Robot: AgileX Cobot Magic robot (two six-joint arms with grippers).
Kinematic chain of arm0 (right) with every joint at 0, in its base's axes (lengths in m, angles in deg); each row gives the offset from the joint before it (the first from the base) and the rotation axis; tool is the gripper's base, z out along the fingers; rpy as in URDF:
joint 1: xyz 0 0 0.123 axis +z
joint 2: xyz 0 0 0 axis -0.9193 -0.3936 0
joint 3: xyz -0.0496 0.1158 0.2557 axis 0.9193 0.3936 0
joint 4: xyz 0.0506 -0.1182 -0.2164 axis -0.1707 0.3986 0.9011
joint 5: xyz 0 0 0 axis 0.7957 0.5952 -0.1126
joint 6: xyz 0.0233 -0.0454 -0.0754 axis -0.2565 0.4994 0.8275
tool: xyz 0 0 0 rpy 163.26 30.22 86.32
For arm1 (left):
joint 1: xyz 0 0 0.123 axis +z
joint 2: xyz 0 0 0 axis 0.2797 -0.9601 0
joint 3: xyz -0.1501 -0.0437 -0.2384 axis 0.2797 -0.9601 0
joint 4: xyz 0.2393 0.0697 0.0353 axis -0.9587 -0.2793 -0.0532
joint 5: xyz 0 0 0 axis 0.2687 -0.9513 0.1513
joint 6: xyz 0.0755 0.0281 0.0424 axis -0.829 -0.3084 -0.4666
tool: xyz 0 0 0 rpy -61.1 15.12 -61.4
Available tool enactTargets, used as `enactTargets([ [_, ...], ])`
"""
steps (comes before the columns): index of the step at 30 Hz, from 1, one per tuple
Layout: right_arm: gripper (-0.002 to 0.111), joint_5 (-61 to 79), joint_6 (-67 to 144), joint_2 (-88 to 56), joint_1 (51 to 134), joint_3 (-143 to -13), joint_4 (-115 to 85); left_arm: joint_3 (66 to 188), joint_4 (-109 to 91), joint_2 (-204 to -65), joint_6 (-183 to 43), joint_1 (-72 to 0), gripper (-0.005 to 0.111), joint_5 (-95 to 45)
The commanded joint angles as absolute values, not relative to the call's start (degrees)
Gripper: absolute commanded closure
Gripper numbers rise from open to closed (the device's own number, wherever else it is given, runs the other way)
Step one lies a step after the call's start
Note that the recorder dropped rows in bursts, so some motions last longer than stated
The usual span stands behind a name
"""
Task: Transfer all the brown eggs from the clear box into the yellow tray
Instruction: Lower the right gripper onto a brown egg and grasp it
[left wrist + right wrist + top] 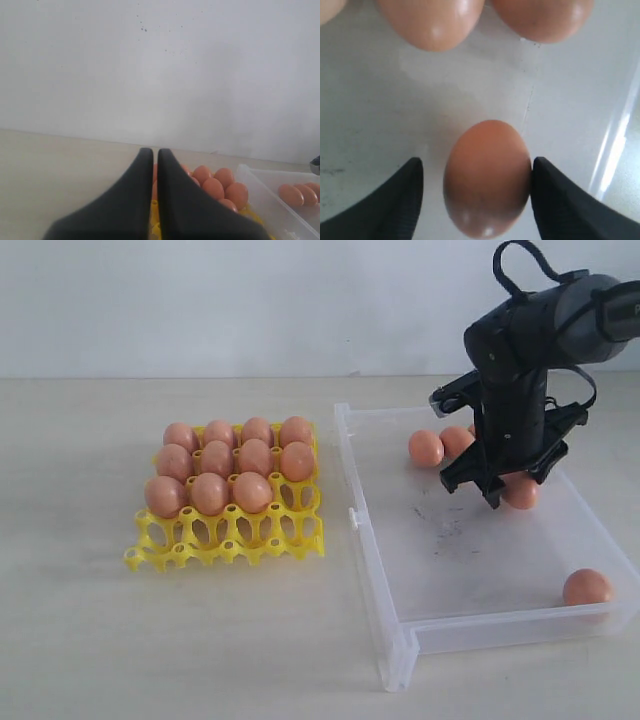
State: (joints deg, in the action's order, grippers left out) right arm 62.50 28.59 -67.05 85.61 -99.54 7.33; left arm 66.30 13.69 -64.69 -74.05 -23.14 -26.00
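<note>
Egg in play: it lies on the floor of the clear box, toward the far right side, lengthwise between the right fingers. Smooth orange-brown shell with a glossy highlight at the near end; no crack that you can see from here

Right fingers are spread wide, straddling the egg and gripping nothing. One tip looks to be touching or just beside the shell; the other stands off with a plain gap

- You sit off-centre. Ease across until the gaps match, so both tips meet the shell together; otherwise, my judgement, it rolls on that slick floor
- Close slowly on the widest part
- Lift straight up: two more eggs lie near, just ahead

Further out: one egg sits alone in the box's near right corner. The yellow tray stands on the surface left of the box, with eleven brown eggs seated. The two back rows are full, the third holds three, and the front row is bare

Left fingers are pressed nearly together with nothing between them, held up high and pointing sideways, the tray some way ahead
</note>
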Motion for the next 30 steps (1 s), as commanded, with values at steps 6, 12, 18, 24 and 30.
enactTargets([
  [6,0.055,59.1,27.8,-68.7,85.3,-100.1,6.3,66.5,14.2,-64.5,-73.6,-23.5,0.103,-25.1],
  [12,0.055,60.5,27.9,-68.7,85.3,-100.1,6.0,66.5,14.2,-64.5,-73.6,-23.5,0.103,-25.1],
  [18,0.055,62.3,28.4,-68.7,85.3,-100.1,6.0,66.5,14.2,-64.5,-73.6,-23.5,0.103,-25.1],
  [24,0.055,62.9,36.9,-68.7,85.3,-100.1,3.5,66.5,14.2,-64.5,-73.6,-23.5,0.103,-25.1],
  [30,0.055,61.9,43.7,-68.7,85.3,-100.1,1.7,66.5,14.2,-64.5,-73.6,-23.5,0.103,-25.1],
])
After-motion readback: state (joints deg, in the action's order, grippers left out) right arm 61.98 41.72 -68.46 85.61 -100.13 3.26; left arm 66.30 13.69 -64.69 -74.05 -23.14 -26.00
